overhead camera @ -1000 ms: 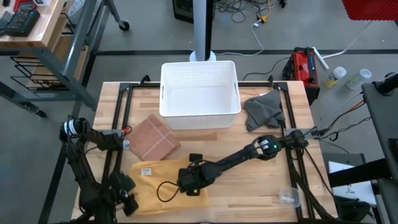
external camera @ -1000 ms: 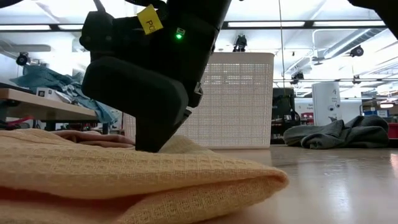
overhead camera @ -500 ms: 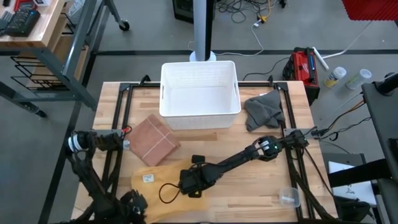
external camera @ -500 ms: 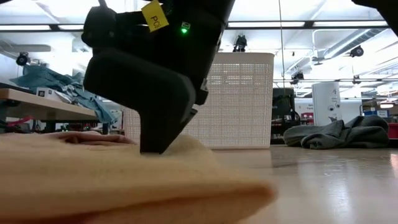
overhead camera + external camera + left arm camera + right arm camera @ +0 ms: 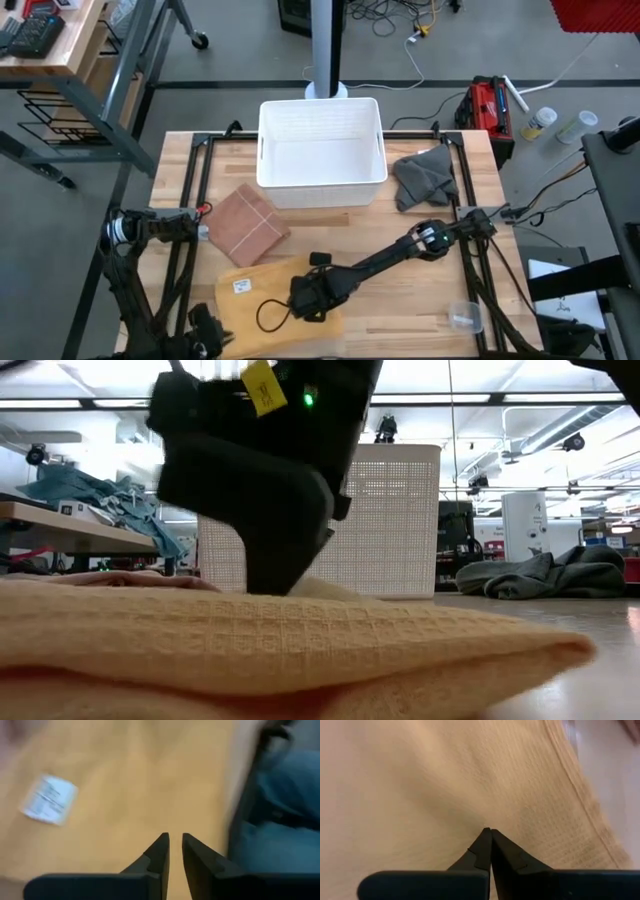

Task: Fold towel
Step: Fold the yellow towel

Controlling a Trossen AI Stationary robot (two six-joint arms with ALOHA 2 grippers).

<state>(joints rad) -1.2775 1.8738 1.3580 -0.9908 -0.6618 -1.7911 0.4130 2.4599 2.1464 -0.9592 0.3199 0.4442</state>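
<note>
A yellow waffle-weave towel [image 5: 265, 305] lies folded flat on the table's near left part, its white label [image 5: 240, 287] facing up. My right gripper [image 5: 305, 297] reaches in from the table's right and stands shut on the towel's right half [image 5: 420, 780]. My left gripper [image 5: 205, 328] is at the towel's near left corner. In the left wrist view its fingers [image 5: 173, 839] show a narrow gap over the towel [image 5: 115, 780], with the label [image 5: 50, 800] farther off. My right gripper presses its shut fingertips [image 5: 489, 832] down on the towel's top layer [image 5: 520, 815], a little in from its right edge. The fingers slant down from the table's right side. The towel lies flat on the table under them [image 5: 280, 585]. My left gripper: whether it touches the towel, I cannot tell.
A white perforated basket [image 5: 320, 140] stands at the far middle. A folded brown cloth [image 5: 247, 222] lies in front of its left corner, and a crumpled grey cloth [image 5: 425, 178] lies to its right. A clear cup [image 5: 465, 317] lies near the right front corner.
My left gripper has gone toward the table's near edge. The towel has slid toward that edge and lies still folded, about as wide as before. My right gripper has stayed shut on the towel, shifting only slightly toward the near edge.
</note>
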